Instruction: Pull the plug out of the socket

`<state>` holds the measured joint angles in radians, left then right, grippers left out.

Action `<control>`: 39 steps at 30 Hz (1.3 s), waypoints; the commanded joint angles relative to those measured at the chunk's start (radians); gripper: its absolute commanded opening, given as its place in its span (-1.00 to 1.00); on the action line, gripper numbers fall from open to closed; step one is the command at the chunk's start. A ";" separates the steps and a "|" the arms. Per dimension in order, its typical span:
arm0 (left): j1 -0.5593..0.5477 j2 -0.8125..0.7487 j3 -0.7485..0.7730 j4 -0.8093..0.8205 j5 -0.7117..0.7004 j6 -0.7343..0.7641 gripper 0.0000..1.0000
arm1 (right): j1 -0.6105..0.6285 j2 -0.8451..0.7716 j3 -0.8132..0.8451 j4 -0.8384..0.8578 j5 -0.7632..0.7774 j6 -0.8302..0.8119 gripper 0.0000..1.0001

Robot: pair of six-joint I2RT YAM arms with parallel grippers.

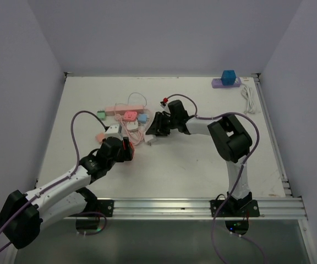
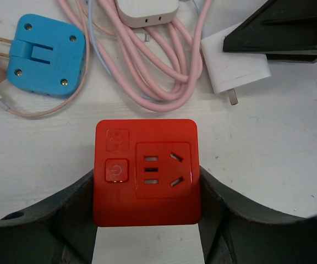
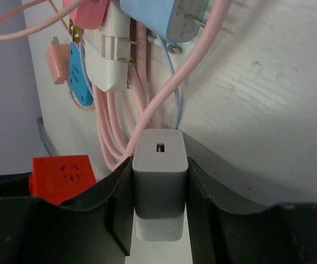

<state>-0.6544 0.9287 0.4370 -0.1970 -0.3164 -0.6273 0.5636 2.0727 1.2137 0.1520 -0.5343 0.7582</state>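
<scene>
My left gripper (image 2: 146, 192) is shut on a red cube socket (image 2: 146, 171), one finger on each side, holding it above the table. The socket's holes face up and are empty. My right gripper (image 3: 159, 181) is shut on a white plug (image 3: 159, 165), a small charger block with a slot on its end. The plug (image 2: 235, 69) lies apart from the socket, to its upper right in the left wrist view, prongs bare. In the top view the socket (image 1: 127, 149) sits left of the plug (image 1: 152, 140). The right gripper (image 1: 155, 130) is shut on the plug.
A tangle of pink cables (image 2: 158, 71), a blue adapter (image 2: 45, 55) and a white adapter (image 2: 147, 11) lie just beyond the socket. A pink power strip (image 1: 123, 109) lies behind them. A purple strip with a blue cube (image 1: 226, 81) and a white cord (image 1: 250, 99) sit far right.
</scene>
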 commanded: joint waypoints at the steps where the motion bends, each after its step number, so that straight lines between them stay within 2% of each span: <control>1: 0.030 0.021 0.045 0.034 -0.055 0.024 -1.00 | 0.016 0.073 0.078 0.031 0.043 0.015 -0.56; 3: 0.044 0.035 0.045 0.033 -0.062 0.028 -1.00 | 0.016 0.069 0.098 -0.014 0.065 -0.019 -0.27; 4: 0.053 0.048 0.042 0.034 -0.061 0.029 -1.00 | 0.016 0.052 0.101 -0.035 0.094 -0.037 -0.03; 6: 0.084 0.064 0.042 0.050 -0.061 0.038 -1.00 | 0.012 0.024 0.098 -0.100 0.126 -0.097 0.27; 9: 0.137 0.096 0.039 0.082 -0.046 0.051 -1.00 | -0.002 -0.048 0.078 -0.178 0.174 -0.160 0.52; 13: 0.229 0.171 0.064 0.128 -0.010 0.052 -1.00 | -0.033 -0.160 0.034 -0.256 0.235 -0.214 0.65; 18: 0.280 0.277 0.141 0.148 -0.012 0.057 -1.00 | -0.070 -0.345 -0.042 -0.357 0.353 -0.275 0.75; 21: 0.308 0.346 0.199 0.137 -0.016 0.063 -0.78 | -0.091 -0.452 -0.086 -0.400 0.402 -0.295 0.78; 24: 0.326 0.390 0.249 0.116 -0.016 0.072 -0.39 | -0.105 -0.551 -0.124 -0.436 0.464 -0.319 0.82; 25: 0.334 0.397 0.265 0.107 -0.018 0.077 -0.07 | -0.106 -0.571 -0.140 -0.454 0.503 -0.326 0.82; 26: 0.337 0.395 0.275 0.102 -0.018 0.081 0.11 | -0.110 -0.588 -0.147 -0.462 0.520 -0.336 0.83; 27: 0.340 0.392 0.290 0.097 -0.018 0.087 0.24 | -0.120 -0.623 -0.154 -0.468 0.531 -0.341 0.84; 28: 0.343 0.380 0.298 0.088 -0.021 0.090 0.44 | -0.126 -0.634 -0.164 -0.482 0.563 -0.345 0.84; 31: 0.345 0.339 0.333 0.055 -0.023 0.106 0.78 | -0.163 -0.677 -0.169 -0.508 0.605 -0.346 0.84; 34: 0.345 0.285 0.376 0.013 -0.024 0.123 0.99 | -0.205 -0.703 -0.160 -0.526 0.675 -0.336 0.86; 39: 0.345 0.174 0.414 -0.047 -0.032 0.169 1.00 | -0.243 -0.692 -0.112 -0.549 0.787 -0.304 0.98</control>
<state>-0.3187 1.1805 0.8017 -0.2047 -0.3248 -0.5095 0.3344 1.4040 1.0557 -0.3695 0.1287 0.4427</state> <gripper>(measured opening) 0.995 0.983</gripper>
